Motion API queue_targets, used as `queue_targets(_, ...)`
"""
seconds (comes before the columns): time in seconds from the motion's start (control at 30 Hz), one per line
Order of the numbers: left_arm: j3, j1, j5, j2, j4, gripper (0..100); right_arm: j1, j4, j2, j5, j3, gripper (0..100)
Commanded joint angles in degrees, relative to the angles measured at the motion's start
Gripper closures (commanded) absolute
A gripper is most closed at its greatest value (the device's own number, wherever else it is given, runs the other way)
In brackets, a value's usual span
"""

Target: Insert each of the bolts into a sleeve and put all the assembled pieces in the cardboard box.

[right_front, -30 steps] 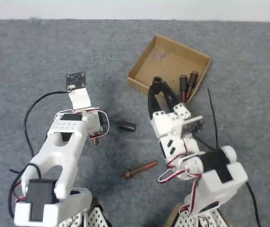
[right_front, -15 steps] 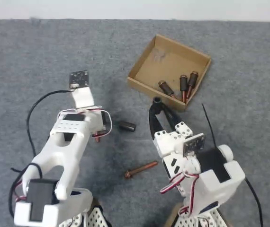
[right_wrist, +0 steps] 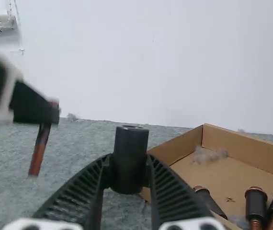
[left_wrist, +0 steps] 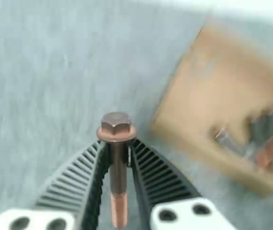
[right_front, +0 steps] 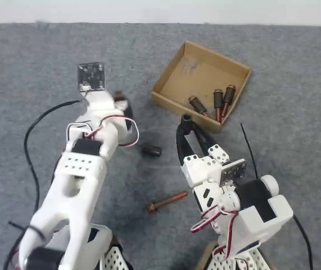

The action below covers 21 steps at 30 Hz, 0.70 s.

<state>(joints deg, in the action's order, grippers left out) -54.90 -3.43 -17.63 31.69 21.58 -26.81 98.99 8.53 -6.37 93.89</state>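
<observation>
My left gripper (right_front: 121, 104) is shut on a copper bolt (left_wrist: 117, 167), held head-out above the carpet left of the cardboard box (right_front: 197, 70). My right gripper (right_front: 187, 120) is shut on a black sleeve (right_wrist: 129, 155), held upright just in front of the box's near wall. Three assembled pieces (right_front: 217, 102) lie in the box's near right corner, also seen in the right wrist view (right_wrist: 256, 201). A loose black sleeve (right_front: 151, 150) lies on the carpet between the arms. A loose copper bolt (right_front: 167, 202) lies nearer the arm bases.
Grey carpet (right_front: 295, 84) covers the table. A black cable (right_front: 252, 140) runs along the right arm's side. The left arm with its bolt (right_wrist: 39, 148) shows in the right wrist view, off to one side of the held sleeve.
The right gripper drew back from over the box's near wall with its sleeve, uncovering a third piece. The left arm swung forward and up with its bolt.
</observation>
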Motion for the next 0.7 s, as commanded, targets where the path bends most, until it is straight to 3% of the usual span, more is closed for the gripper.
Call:
queue_targets(0.0, 1.98, -3.43, 0.44, 7.82, -5.98, 99, -0.40, 1.71, -2.24, -0.70, 1.76, 99.2)
queue_targets(0.37, 2.07, -18.99, 0.70, 11.87, -8.70, 99, -0.66, 1.71, -2.24, -0.44, 1.76, 99.2)
queue_targets(0.57, -0.31, -20.84, 0.62, 11.78, -20.92, 99, -0.75, 1.71, -2.33, -0.35, 1.76, 99.2)
queue_targets(0.67, -1.54, -20.84, 0.62, 11.78, -23.03, 99, -0.75, 1.71, -2.33, -0.35, 1.76, 99.2)
